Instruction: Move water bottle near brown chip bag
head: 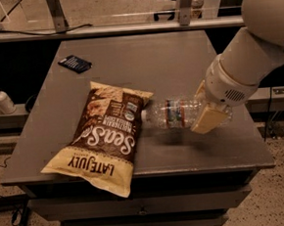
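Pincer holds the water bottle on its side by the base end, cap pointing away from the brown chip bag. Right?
Not quite. The camera view shows the white cap pointing toward the brown chip bag, close to its edge, not away from it. The rest holds: the pincer grips the water bottle on its side by the base end.

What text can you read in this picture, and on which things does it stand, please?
"LATE JULY": bag, on its cream lower end.
"SeaS": bag, brown middle; the smaller print there is blurred.
Bottle label: too blurred to read; the hand grips the bottle's base, right of the bag.
Packet: nothing readable.
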`<state>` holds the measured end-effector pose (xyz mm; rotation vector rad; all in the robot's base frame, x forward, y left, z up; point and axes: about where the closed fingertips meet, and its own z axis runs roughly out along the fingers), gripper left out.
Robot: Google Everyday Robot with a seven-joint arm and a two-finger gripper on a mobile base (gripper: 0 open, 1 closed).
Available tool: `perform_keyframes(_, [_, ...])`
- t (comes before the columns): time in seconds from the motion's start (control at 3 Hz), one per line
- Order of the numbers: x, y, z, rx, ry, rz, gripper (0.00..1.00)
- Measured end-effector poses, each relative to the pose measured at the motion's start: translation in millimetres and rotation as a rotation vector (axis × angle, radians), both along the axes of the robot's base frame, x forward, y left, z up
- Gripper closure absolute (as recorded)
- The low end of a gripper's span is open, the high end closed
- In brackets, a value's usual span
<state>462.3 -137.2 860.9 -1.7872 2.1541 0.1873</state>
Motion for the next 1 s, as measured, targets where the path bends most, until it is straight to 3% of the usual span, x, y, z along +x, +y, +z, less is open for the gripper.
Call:
perform_keyframes(0.67, [-14,37,-10,0.084,0.027,0.062,1.0])
perform_keyframes(1.0, [-15,52,-13,0.109,0.039,0.078,0.84])
